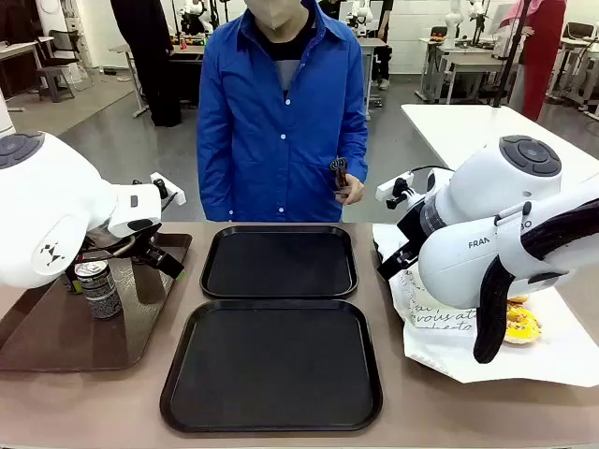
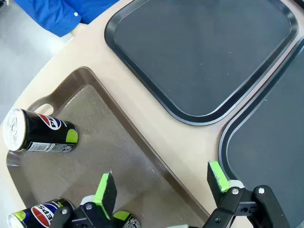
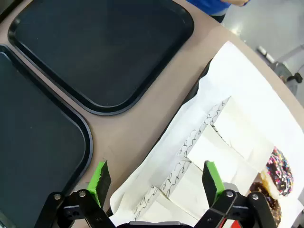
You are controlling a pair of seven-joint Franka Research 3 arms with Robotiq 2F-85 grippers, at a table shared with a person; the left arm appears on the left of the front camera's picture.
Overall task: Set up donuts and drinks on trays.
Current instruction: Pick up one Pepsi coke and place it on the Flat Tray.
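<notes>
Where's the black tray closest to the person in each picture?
Front view: far black tray in the middle, right below the person's blue coat.
Left wrist view: far black tray across the top, blue coat top left.
Right wrist view: far black tray at top left, blue coat along the top edge.
Shared landmark: the blue coat, beside this tray.

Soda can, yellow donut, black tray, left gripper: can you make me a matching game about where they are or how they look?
1 soda can
2 yellow donut
3 nearest black tray
4 left gripper

A on the white paper
B open, holding nothing
C nothing on it
D on the brown tray

Pairs: 1-D, 2-A, 3-C, 4-B
</notes>
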